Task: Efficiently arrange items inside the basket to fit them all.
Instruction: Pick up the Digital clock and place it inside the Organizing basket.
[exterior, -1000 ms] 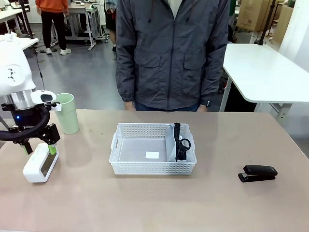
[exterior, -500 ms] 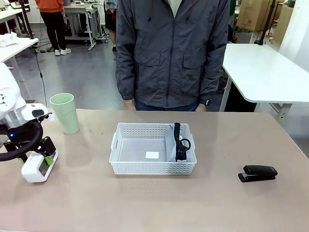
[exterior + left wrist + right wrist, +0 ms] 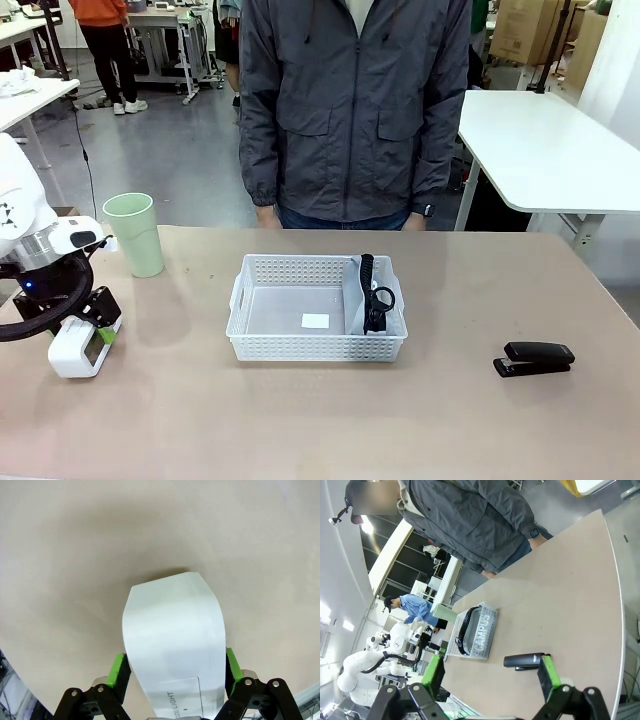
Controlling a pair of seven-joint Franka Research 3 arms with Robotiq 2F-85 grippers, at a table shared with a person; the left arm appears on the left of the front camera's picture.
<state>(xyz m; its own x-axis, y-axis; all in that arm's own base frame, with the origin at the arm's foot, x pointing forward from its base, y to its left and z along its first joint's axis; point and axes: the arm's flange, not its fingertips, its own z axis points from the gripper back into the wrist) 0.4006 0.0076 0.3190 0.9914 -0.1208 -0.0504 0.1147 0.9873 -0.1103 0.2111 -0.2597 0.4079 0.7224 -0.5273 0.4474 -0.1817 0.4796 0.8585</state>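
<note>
- White rectangular box [image 3: 75, 352] [image 3: 172, 630] lies on the beige bench [image 3: 450, 420] near its left edge, well apart from the basket
- Left gripper [image 3: 85, 322] [image 3: 175, 670] is down over this box, its green pads [image 3: 119, 672] pressed against the two long sides, gripping it
- Pale green plastic cup [image 3: 135, 233] stands upright on the bench behind the box, towards the far edge
- White lattice basket [image 3: 310, 348] [image 3: 487, 641] sits mid-bench; a grey "CAMPUS" pouch [image 3: 357, 300] [image 3: 479, 630] stands on edge against its right end, with the black strap [image 3: 372, 295] draped over it
- Black stapler [image 3: 535, 358] [image 3: 522, 661] lies on the bench to the right, well apart from the basket
- Right gripper [image 3: 492, 675] hangs above the bench, fingers spread wide with nothing between them
- Person in a dark grey jacket [image 3: 355, 110] stands at the far side
</note>
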